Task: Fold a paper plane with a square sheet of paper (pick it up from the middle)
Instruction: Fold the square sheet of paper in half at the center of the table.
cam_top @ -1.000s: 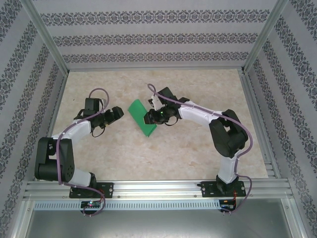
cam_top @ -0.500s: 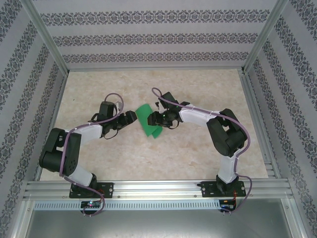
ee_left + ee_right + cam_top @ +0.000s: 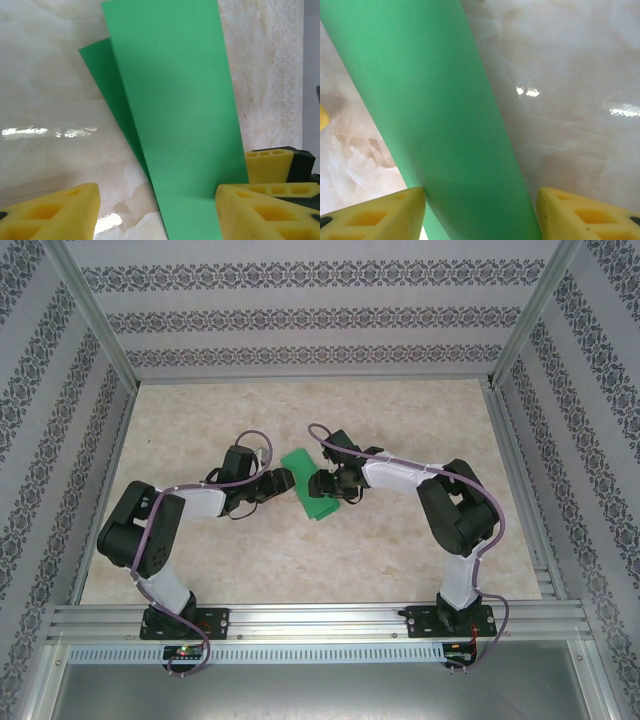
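Fingers (image 3: 55,212) of the left gripper (image 3: 284,482) stand partly apart, low over the table (image 3: 400,560). The sheet of paper (image 3: 300,463) runs up between them. One pad is clear of the sheet and the other sits at its edge.

The green sheet lies mid-table between both grippers, folded into a long strip, with one leaf fanned out from under the other.

To its right, the right gripper (image 3: 322,484) faces the left one. Its fingers (image 3: 590,215) are also apart and astride the strip, one pad touching the paper's edge. Whether that pad presses the paper, I cannot tell.
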Available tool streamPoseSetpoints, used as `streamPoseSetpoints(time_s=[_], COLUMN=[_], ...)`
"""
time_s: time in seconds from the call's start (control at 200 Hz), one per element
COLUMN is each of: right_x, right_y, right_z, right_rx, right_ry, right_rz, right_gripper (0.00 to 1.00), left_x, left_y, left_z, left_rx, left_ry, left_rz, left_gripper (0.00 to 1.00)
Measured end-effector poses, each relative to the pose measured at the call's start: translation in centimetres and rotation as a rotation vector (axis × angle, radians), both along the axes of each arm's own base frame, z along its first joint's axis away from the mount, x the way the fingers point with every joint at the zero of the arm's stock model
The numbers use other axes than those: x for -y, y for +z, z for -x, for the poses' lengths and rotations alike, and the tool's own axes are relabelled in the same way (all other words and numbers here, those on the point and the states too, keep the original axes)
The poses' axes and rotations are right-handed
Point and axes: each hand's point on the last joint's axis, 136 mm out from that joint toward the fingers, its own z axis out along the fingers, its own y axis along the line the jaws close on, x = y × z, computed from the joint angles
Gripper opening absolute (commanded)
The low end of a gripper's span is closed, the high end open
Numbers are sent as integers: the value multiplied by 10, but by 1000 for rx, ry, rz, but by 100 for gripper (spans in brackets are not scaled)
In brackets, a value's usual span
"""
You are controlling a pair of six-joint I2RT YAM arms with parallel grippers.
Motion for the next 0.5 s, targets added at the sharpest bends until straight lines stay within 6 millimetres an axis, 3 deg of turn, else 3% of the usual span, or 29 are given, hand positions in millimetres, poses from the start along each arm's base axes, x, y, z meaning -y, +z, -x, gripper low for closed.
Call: streamPoseSetpoints(time_s=[0.215,0.5], right_x=[11,19], right_y=[-4,-7], right_z=[1,4], right_rx=[-18,-37], right_ry=[10,14], right_rz=[28,49], right_gripper=[56,56], left_x=[13,17], left_y=[2,9], left_z=[-2,-9], left_rx=[5,38], left_ry=[-19,-10], left_rz=[31,36], left_gripper=[51,45])
